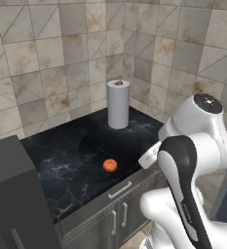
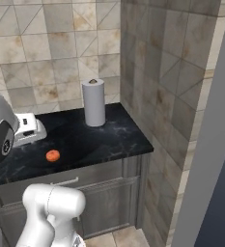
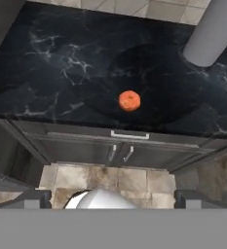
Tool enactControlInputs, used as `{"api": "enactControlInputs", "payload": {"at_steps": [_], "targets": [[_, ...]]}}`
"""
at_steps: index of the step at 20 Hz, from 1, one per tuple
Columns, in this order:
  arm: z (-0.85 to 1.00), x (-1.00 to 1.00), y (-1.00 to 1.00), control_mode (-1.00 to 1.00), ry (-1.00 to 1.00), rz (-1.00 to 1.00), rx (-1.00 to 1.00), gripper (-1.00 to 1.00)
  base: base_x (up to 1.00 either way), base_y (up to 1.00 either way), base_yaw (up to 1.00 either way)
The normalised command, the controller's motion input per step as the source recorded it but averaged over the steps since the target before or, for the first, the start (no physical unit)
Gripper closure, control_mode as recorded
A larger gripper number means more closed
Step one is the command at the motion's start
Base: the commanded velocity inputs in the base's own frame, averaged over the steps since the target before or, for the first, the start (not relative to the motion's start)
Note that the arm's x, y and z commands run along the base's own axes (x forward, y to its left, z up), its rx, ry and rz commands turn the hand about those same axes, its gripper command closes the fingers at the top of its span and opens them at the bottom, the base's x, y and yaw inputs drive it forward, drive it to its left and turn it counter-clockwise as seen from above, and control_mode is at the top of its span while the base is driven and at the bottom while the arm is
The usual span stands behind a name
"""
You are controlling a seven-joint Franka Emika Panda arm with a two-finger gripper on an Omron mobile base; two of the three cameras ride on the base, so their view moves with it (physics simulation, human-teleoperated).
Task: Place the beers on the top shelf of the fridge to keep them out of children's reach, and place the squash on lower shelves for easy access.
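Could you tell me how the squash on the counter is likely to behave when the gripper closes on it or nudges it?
The squash looks small, round and somewhat flattened, so it probably sits stably but could roll if nudged sideways. Its skin looks smooth, so the fingers might slip off it. It lies alone on the flat dark counter, so nothing would stop it.

My 2 base cameras sit behind my arm and look forward and down at the black marble counter (image 1: 76, 155). The left one faces its tiled corner from near the dark fridge (image 1: 12, 194); the right one views the counter's end from farther back. My hand camera looks steeply down on the counter from above its front edge. All 3 share the counter, the squash (image 3: 129, 100) and the paper towel roll (image 2: 93, 102).
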Motion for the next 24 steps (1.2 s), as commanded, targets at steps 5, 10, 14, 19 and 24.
{"api": "enactControlInputs", "payload": {"at_steps": [5,10,14,19,24], "targets": [[-0.19,0.40,0.04,-1.00,0.24,-0.06,-0.03,-1.00,0.00,0.00,0.00],[-0.44,0.26,0.00,-1.00,0.07,0.00,0.00,-1.00,0.00,0.00,0.00],[-0.51,0.07,0.00,-1.00,0.00,0.00,0.00,-1.00,0.00,0.00,0.00],[-0.42,0.12,0.07,-1.00,0.00,0.00,0.00,-1.00,0.00,0.00,0.00],[-0.29,0.19,0.12,-1.00,0.00,0.00,0.00,-1.00,0.00,0.00,0.00]]}}
